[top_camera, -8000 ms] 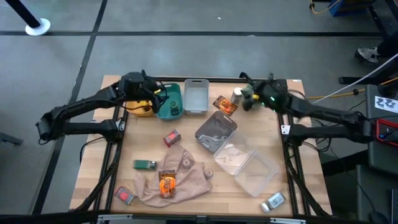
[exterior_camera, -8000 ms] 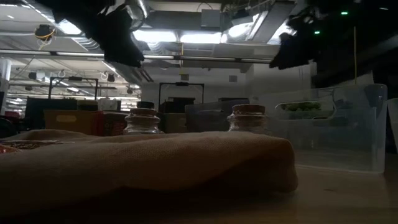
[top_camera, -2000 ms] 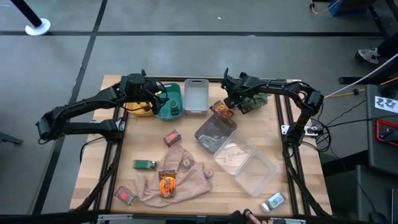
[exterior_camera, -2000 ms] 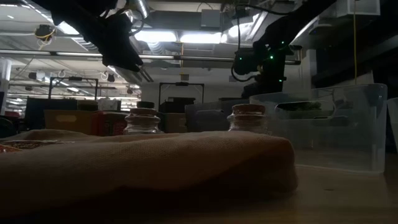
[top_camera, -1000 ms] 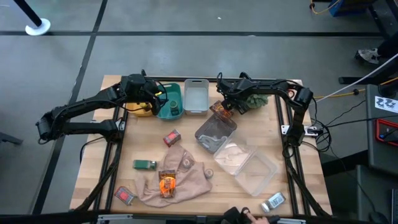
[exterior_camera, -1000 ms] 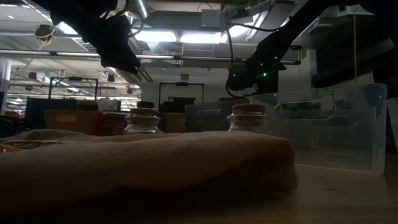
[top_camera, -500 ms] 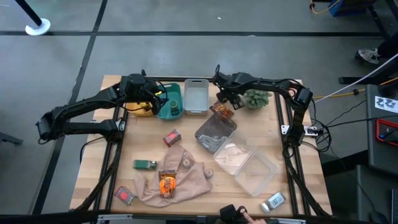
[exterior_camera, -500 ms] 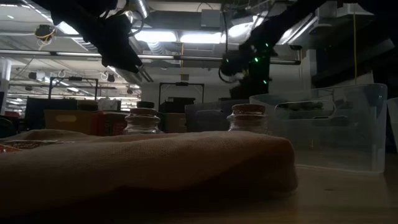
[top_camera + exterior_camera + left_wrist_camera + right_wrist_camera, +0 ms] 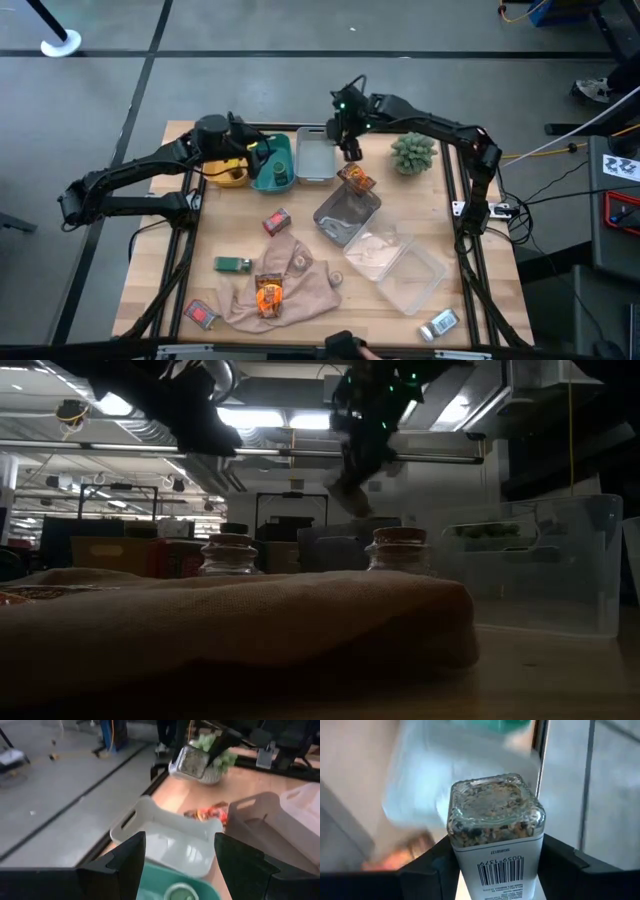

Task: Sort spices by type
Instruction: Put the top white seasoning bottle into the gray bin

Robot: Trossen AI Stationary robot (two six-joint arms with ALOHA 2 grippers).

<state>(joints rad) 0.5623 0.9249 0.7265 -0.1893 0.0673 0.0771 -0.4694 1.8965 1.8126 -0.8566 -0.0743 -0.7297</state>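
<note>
Right end effector (image 9: 492, 870) clamped on a glass spice jar (image 9: 494, 827), barcode label visible only in its wrist view; seen overhead just right of the white tray (image 9: 315, 156). Left end effector (image 9: 177, 865) spread apart over the teal bin (image 9: 272, 165).

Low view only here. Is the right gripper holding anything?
Observer: Yes, the right gripper is shut on a glass jar of mixed spice.
Operator: Where is it over the table?
Observer: In the air just beside the white bin, between it and the plant ball.
Operator: And the left gripper?
Observer: The left gripper is open and empty, over the teal bin.
</note>
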